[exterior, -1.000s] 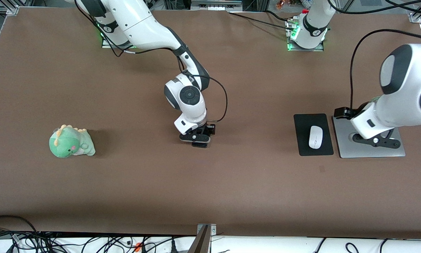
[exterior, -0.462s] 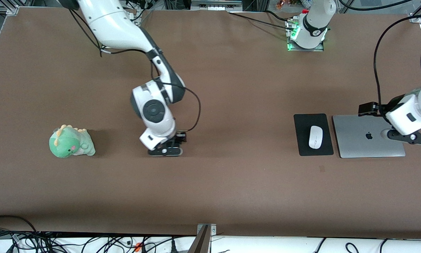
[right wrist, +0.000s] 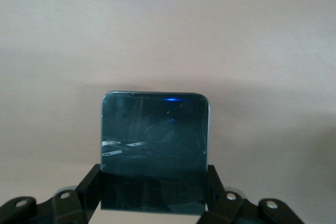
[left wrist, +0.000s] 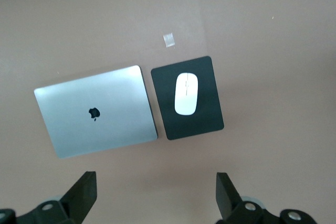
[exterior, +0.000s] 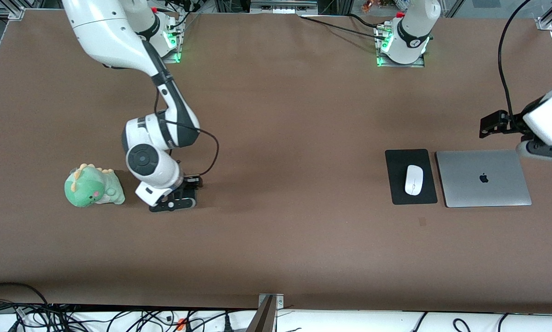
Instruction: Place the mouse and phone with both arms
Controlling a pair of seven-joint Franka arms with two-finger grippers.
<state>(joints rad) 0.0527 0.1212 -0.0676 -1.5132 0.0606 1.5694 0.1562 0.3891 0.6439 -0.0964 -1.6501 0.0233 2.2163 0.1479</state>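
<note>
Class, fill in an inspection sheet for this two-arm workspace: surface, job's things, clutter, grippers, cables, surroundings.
Surface: brown table, bare in the middle.
Job's things: white mouse on black pad; phone held in right gripper.
Clutter: green dinosaur plush; closed silver laptop beside the pad.
Grippers: right gripper shut on phone, low beside the plush; left gripper open, high over the table by the laptop.
Cables: black cable trailing from left arm; tangle below table edge.
Surroundings: metal frame at corners.
</note>
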